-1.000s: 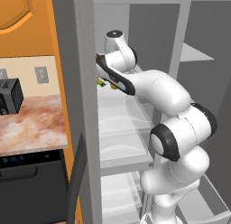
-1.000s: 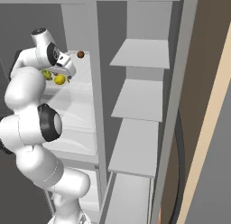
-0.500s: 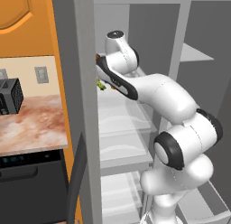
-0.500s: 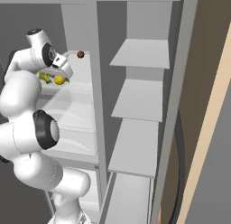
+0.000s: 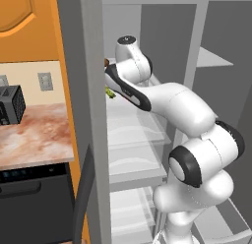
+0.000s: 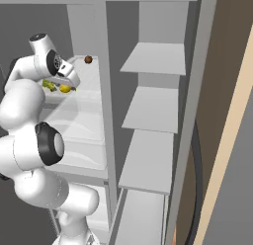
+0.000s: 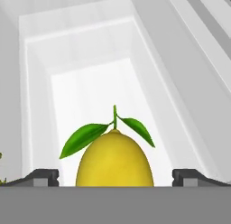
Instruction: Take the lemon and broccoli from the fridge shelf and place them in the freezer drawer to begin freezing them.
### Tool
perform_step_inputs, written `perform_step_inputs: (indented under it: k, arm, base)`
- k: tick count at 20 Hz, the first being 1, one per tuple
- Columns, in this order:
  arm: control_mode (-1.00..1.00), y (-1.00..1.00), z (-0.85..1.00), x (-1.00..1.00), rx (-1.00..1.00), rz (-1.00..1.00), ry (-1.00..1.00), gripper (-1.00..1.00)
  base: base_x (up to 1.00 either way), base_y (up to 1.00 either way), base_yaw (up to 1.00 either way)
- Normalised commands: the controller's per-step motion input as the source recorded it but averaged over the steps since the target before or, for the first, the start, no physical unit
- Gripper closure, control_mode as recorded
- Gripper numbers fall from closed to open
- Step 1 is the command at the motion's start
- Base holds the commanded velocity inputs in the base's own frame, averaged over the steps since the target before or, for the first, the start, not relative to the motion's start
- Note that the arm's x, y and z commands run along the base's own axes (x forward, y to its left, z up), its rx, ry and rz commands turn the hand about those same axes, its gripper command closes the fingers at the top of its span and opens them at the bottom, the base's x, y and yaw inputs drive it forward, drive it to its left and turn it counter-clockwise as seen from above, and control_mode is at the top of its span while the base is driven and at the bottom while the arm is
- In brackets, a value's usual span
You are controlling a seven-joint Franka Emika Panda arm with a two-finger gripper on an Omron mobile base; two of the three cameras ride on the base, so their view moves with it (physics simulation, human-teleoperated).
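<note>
- The gripper (image 7: pixel 115 177) stands spread wide – one dark fingertip on each side of the lemon (image 7: pixel 114 159), neither touching it.
- The lemon lies on the fridge shelf (image 6: pixel 84 98), leaves pointing away from the hand.
- In the right base view the broccoli (image 6: pixel 48 84) sits just beside the lemon (image 6: pixel 65 88).
- A small brown round item (image 6: pixel 88 59) rests farther back.

Lighting: even, flat, rendered; no glare, shadows soft and faint. Fridge interior bright white in hand view, greyer in base views. Focus sharp throughout, perhaps slightly soft at base-view edges.
</note>
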Motion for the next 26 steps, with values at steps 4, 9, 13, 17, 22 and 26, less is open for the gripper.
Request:
perform_step_inputs:
  k: [4, 9, 13, 17, 22, 26]
  arm:
    - [-1.00, 0.00, -0.12, -0.10, 0.00, 0.00, 0.00, -1.00]
    - [-1.00, 0.00, -0.15, -0.04, 0.00, 0.00, 0.00, -1.00]
    - [-1.00, 0.00, -0.15, 0.00, 0.01, 0.00, 0.01, 1.00]
    - [-1.00, 0.00, 0.00, 0.00, 0.00, 0.00, 0.00, 1.00]
    - [-1.00, -0.11, 0.00, -0.21, 0.00, 0.00, -0.01, 1.00]
    - [-1.00, -0.40, 0.11, -0.89, 0.01, 0.00, -0.10, 1.00]
  base:
    - [0.00, 0.00, 0.00]
    - [0.00, 0.00, 0.00]
    - [0.00, 0.00, 0.00]
    - [0.00, 0.00, 0.00]
    - [0.00, 0.00, 0.00]
    - [0.00, 0.00, 0.00]
